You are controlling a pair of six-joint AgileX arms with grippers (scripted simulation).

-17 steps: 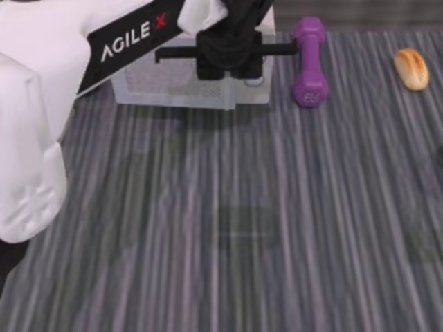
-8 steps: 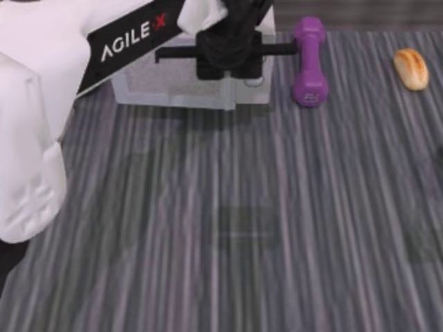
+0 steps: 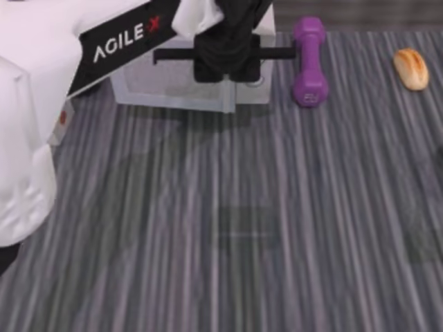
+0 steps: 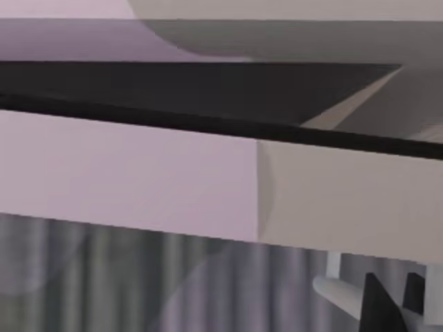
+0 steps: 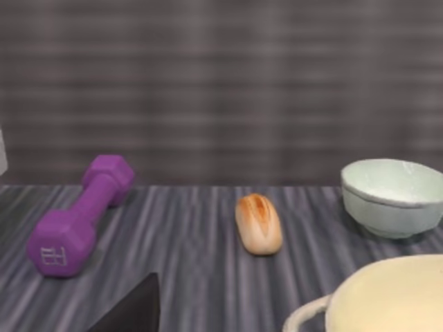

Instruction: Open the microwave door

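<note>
The white microwave stands at the table's far edge, left of centre, partly under my left arm. Its door with the grey mesh window faces the table; the door's edge beside the knob panel stands slightly out from the front. My left gripper hangs over that edge. In the left wrist view the left gripper is shut on the door's grey handle bar, one dark finger on each side. My right gripper shows only as a dark tip and is out of the top view.
A purple dumbbell lies just right of the microwave, and a bread roll farther right. The right wrist view also shows a pale green bowl and a cream mug. A small white-and-orange cube peeks out beside my left arm.
My left arm has shifted slightly to the left and toward the near edge, uncovering the small cube. The gripper stays on the handle, and the door shows no clear swing.
</note>
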